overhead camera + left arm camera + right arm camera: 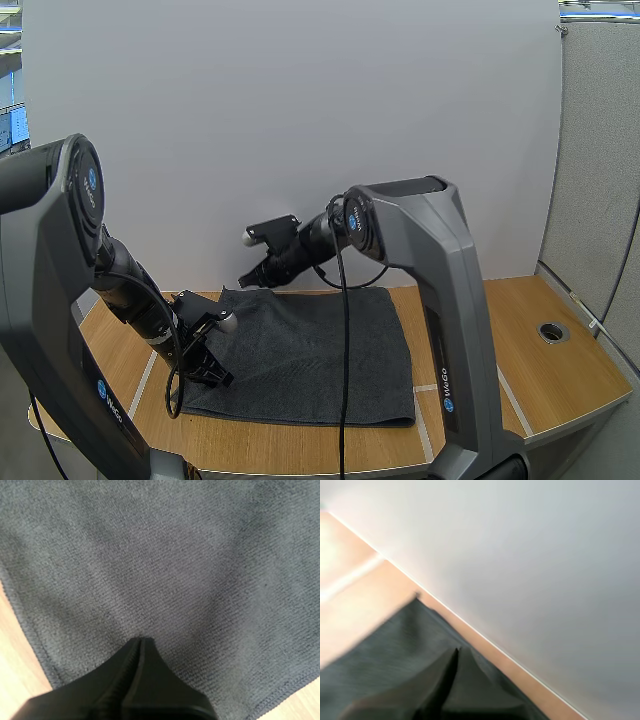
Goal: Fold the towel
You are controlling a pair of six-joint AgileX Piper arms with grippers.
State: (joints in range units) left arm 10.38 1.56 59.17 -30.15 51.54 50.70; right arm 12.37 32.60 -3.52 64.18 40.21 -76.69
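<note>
Dealing with a dark grey woven towel (320,350) spread flat on the light wooden counter (540,370). Soft, light and limp by the look; likely to sag wherever unsupported, so best taken at the two left corners, pinching the hem. Left claw (140,640) clenched at the near-left corner, seemingly nipping puckered cloth. Right claw (248,279) clenched over the far-left corner; whether gripping cloth, cannot tell.

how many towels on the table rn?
1. Dark grey towel spread on the table; left gripper at its near-left corner, right gripper by its far-left corner.
</note>
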